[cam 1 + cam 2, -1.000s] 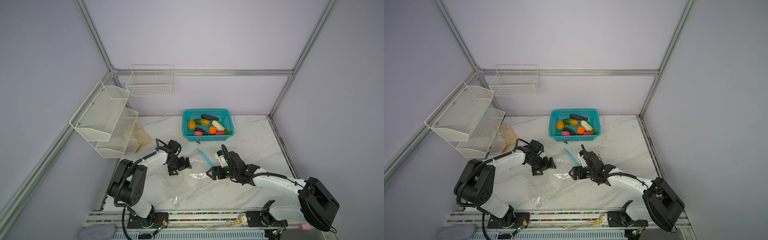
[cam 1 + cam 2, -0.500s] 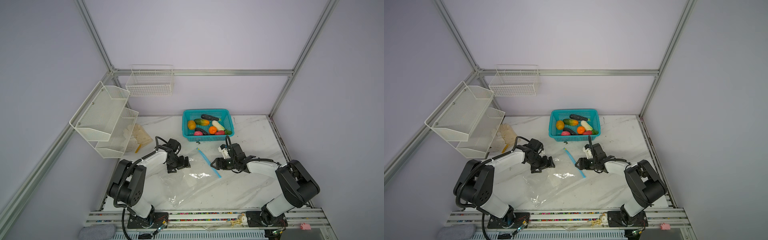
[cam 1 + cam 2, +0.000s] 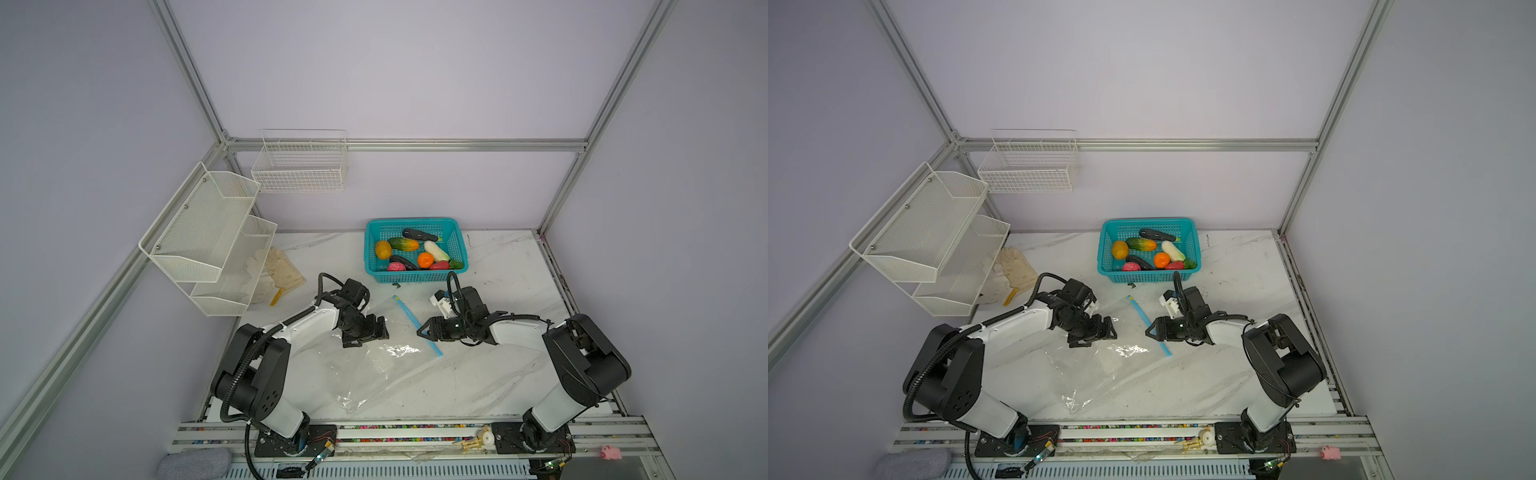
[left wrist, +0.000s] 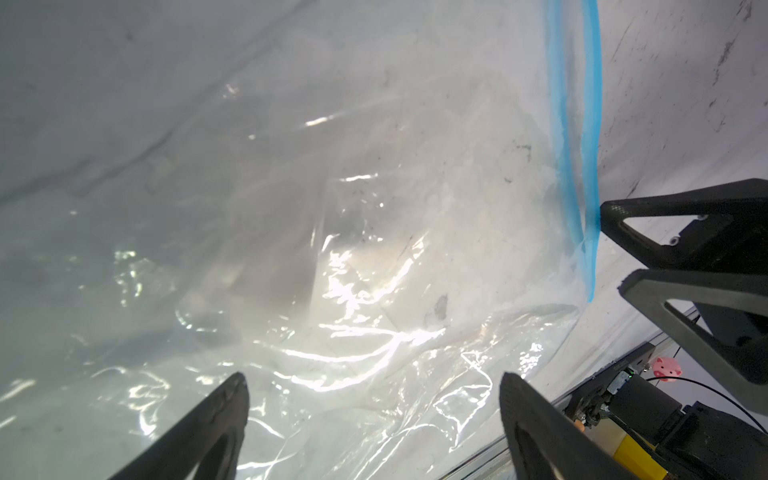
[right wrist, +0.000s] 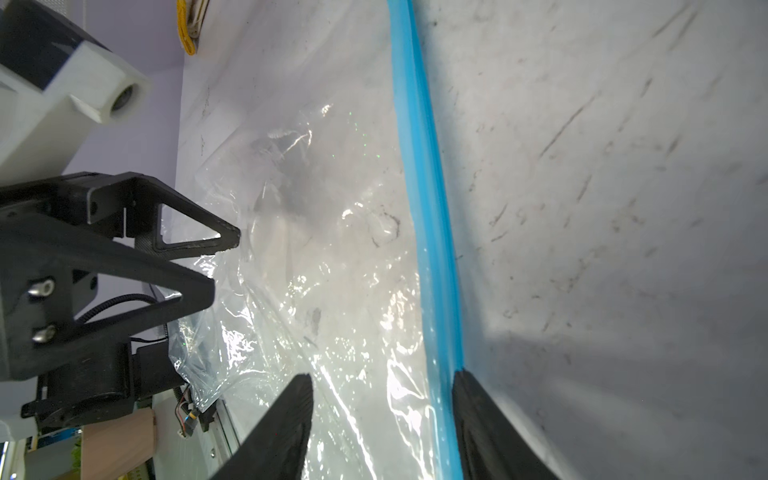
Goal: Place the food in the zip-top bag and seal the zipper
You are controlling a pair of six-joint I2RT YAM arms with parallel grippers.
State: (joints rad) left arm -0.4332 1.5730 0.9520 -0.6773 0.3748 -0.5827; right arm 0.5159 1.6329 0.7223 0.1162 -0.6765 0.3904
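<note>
We see the bag [image 3: 386, 365] lying flat on the white marbled table [image 3: 498, 270] between the two arms. It is thin clear film, creased and crinkled, with bright glints across its folds [image 4: 332, 249]. Its zipper [image 3: 413, 320] is a narrow, smooth, light-blue strip, straight and ribbon-like in the right wrist view [image 5: 428, 208]. The strip's long axis runs on a slant from a small yellowish tab at its far end, near the basket [image 3: 411, 221], down toward the front right. The film spreads from it to the left and toward the front edge, so the bag's mouth faces the right arm. The food [image 3: 415, 253], rounded glossy toy pieces in orange, white, green, dark and pink, all sits in the teal perforated plastic basket at the back. The left gripper [image 3: 368, 338] hangs low over the film with its black pointed fingers spread wide [image 4: 374, 407]. The right gripper [image 3: 422, 332] straddles the strip's near end with a clear gap between its fingers [image 5: 382, 407]. The strip lies against one finger, not pinched.
</note>
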